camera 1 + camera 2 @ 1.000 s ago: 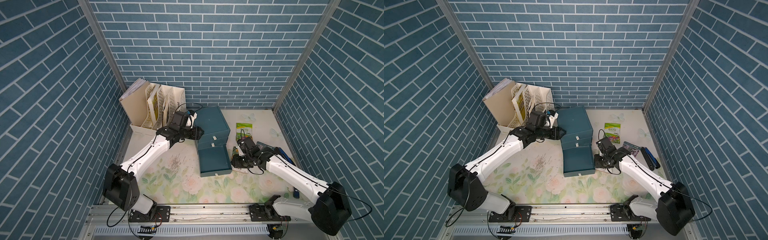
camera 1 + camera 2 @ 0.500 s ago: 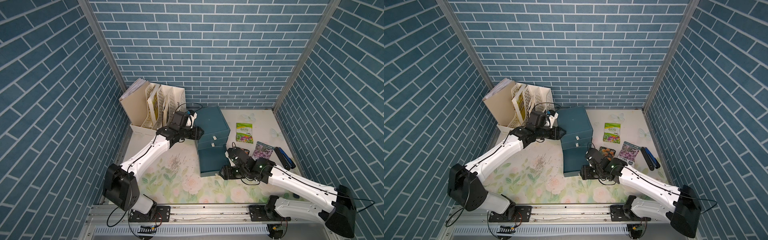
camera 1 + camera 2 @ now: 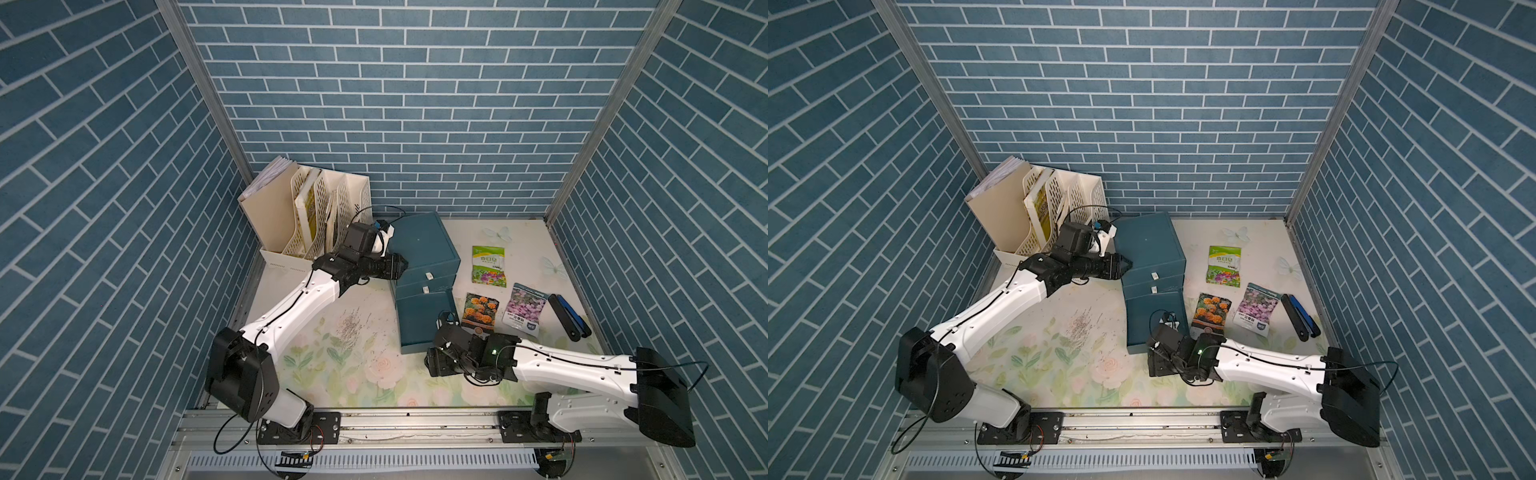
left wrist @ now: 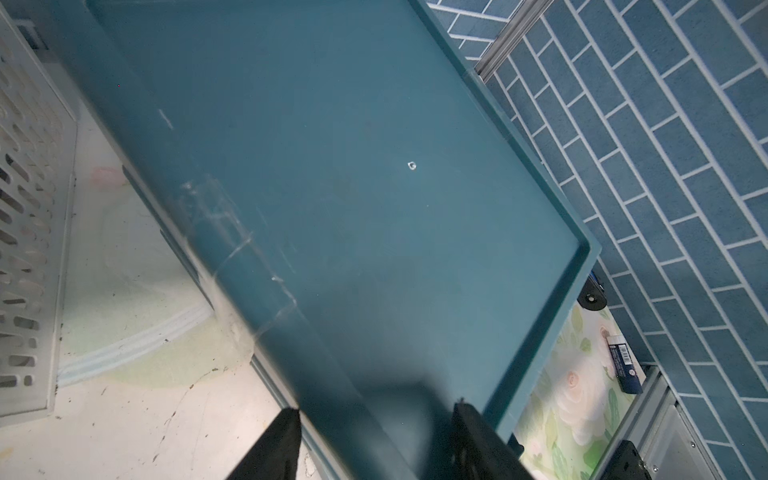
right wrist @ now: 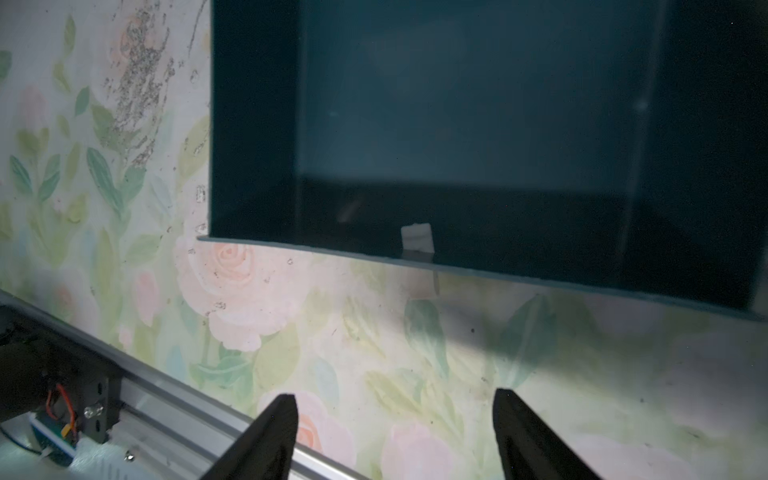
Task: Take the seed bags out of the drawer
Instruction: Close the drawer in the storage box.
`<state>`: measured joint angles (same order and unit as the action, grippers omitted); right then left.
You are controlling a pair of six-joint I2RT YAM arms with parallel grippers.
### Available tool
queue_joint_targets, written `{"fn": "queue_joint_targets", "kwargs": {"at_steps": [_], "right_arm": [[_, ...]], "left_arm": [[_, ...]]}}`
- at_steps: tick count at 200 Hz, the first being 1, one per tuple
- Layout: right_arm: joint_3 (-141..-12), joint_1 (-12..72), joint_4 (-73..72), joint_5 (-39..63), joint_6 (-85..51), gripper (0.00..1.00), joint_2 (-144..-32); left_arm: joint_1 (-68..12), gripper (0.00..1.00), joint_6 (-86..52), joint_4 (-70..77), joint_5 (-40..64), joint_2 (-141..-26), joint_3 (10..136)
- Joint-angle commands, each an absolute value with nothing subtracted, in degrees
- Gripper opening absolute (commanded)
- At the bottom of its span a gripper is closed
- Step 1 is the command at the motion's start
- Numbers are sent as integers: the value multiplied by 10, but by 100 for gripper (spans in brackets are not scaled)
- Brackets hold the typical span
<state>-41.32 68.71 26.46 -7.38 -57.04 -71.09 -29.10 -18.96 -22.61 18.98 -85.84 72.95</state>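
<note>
1. Three seed bags (image 3: 489, 266) lie flat on the desk (image 3: 357, 374), at 3 o'clock from the open drawer (image 3: 417, 328).
2. Left fingers (image 3: 397, 268) grip the 9 o'clock edge of the drawer chest (image 3: 422, 243).
3. Right fingers (image 5: 272, 432) are spread wide, holding nothing, at 6 o'clock from the drawer.

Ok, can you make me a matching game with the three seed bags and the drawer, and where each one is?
Things:
1 green seed bag
2 orange-flower seed bag
3 purple-flower seed bag
4 bottom drawer

Places:
A pulled open
B farthest back of the bags
C right beside the open drawer
D next to the blue-and-black tool

Pairs: 1-B, 2-C, 3-D, 4-A
</note>
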Motion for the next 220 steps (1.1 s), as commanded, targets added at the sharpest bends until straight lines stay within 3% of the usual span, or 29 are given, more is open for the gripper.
{"fn": "queue_joint_targets", "kwargs": {"at_steps": [1, 67, 220], "right_arm": [[-392, 693, 223, -145, -602, 75, -708], [-382, 693, 146, -165, -572, 73, -742], [-377, 689, 115, -222, -524, 65, -738]], "left_arm": [[-293, 62, -169, -319, 177, -875, 715], [-293, 62, -166, -324, 178, -876, 718], [-293, 62, -160, -327, 184, -877, 718]]}}
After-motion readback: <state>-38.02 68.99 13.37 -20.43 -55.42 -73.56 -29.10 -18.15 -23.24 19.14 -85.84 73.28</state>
